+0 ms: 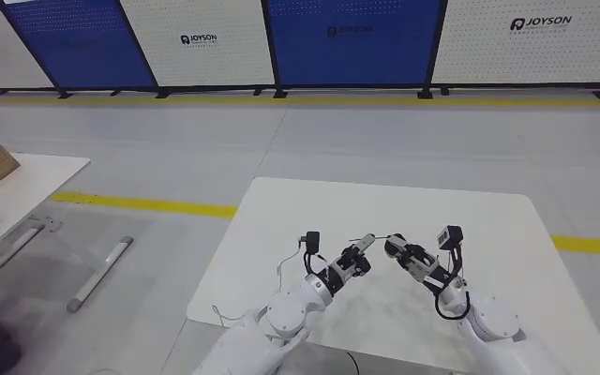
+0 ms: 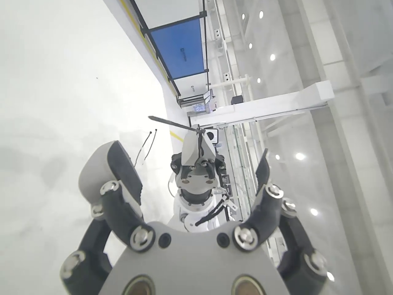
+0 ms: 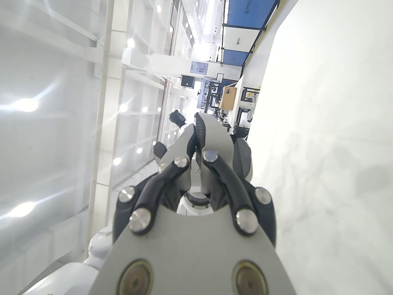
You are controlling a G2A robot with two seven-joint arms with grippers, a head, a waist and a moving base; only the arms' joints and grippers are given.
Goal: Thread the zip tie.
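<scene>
Currently the left pincer [image 2: 190, 146] hangs above the white surface [image 2: 61, 62] with its jaws spread wide and nothing between them, facing the other arm at close range. Between the 2 arms the zip tie [image 2: 172, 124] is in the air: a thin dark tail juts sideways from the tip of the right pincer [image 3: 196, 124], and the rest of the strap runs down between that pincer's fingers. The right pincer is pressed fully together on the strap, holding it well above the surface. Whether the tie's head sits at the pinch, and whether the tail has passed through it, is too small to tell. 2 spare ties [image 2: 149, 147] lie loose on the surface beyond.

The step in hand looks like the set-up for threading: 1 arm presents the tie, and the other is poised to take the free end. The next move probably calls for the left pincer to come onto the tail near its tip and grip it squarely. The strap is thin and springy, so a grip far from the tip would let it flex away from the head's slot.
</scene>
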